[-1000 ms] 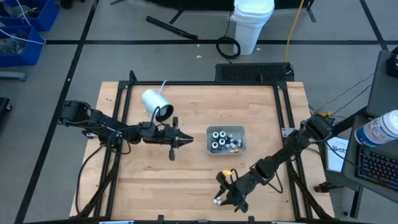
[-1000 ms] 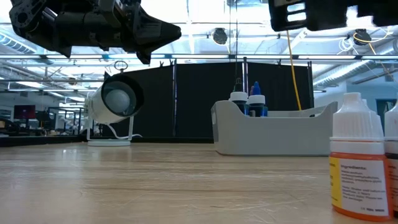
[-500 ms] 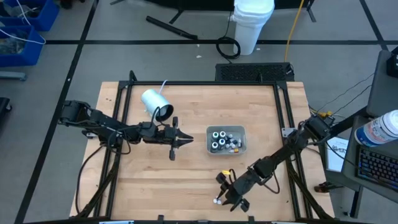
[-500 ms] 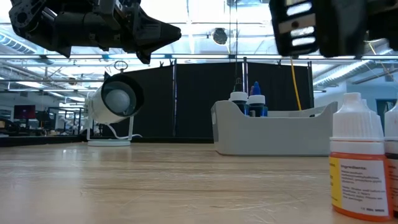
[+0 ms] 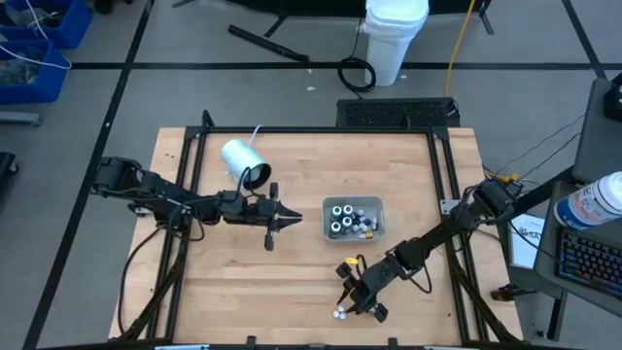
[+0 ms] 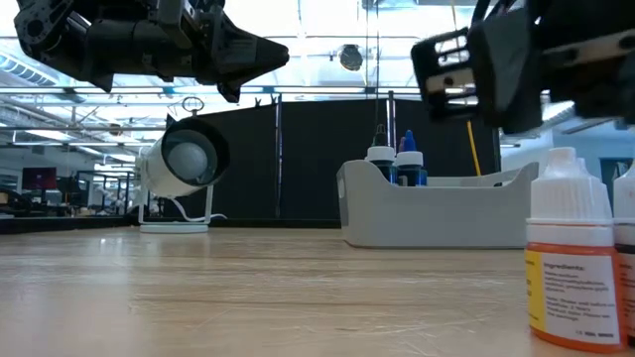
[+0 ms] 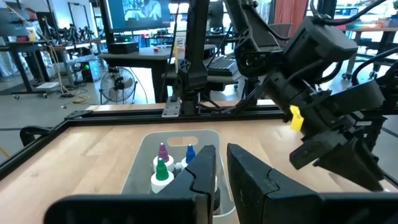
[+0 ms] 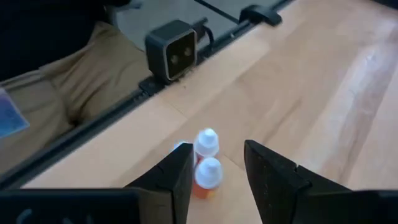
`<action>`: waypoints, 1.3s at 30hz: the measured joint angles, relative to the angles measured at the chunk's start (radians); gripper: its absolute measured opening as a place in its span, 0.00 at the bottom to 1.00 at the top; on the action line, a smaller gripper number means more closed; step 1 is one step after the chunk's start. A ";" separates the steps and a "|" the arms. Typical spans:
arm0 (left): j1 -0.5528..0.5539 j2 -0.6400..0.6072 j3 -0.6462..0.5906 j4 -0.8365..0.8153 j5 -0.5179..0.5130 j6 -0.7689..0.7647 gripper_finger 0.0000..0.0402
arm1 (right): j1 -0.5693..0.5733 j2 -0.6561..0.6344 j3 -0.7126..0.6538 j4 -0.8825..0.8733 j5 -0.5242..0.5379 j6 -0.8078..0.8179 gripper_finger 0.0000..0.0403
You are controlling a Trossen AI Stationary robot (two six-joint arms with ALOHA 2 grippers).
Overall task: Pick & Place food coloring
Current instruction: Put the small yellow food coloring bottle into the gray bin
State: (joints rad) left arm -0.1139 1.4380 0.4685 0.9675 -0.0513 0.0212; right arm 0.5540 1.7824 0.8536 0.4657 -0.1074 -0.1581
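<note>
Several food coloring bottles stand in the grey tray (image 5: 377, 220) at mid-table; green, purple and blue ones (image 7: 163, 168) show in the left wrist view. Loose bottles stand near the table's front edge (image 5: 339, 313): an orange one (image 8: 208, 176) (image 6: 571, 260) and white-capped ones (image 8: 206, 142) beside it. My right gripper (image 8: 217, 177) hangs open just above and short of them, tipped downward, the orange bottle showing between its fingers. My left gripper (image 7: 221, 168) is held level above the table, left of the tray, slightly open and with nothing in it.
A big white cylinder with a dark mouth (image 5: 245, 162) lies at the far left of the table. Black rails frame the wooden tabletop (image 5: 437, 175). A small camera box (image 8: 172, 50) sits on the front rail beyond the loose bottles.
My right gripper has sunk toward the table and shifted slightly toward the far edge above the loose bottles, rolling a little. In the low view it has dropped into sight and moved leftward. The bottles and my left gripper have stayed put.
</note>
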 joint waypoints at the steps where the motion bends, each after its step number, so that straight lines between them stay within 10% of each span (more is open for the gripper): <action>1: 0.000 0.000 0.000 0.000 0.000 0.000 0.12 | -0.001 0.000 0.000 0.001 -0.001 0.000 0.33; 39: 0.000 0.000 0.000 -0.008 0.000 0.007 0.12 | 0.053 0.050 0.000 0.057 0.108 0.014 0.32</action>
State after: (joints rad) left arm -0.1139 1.4384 0.4686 0.9600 -0.0513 0.0280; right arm 0.6067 1.8326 0.8531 0.5231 0.0004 -0.1437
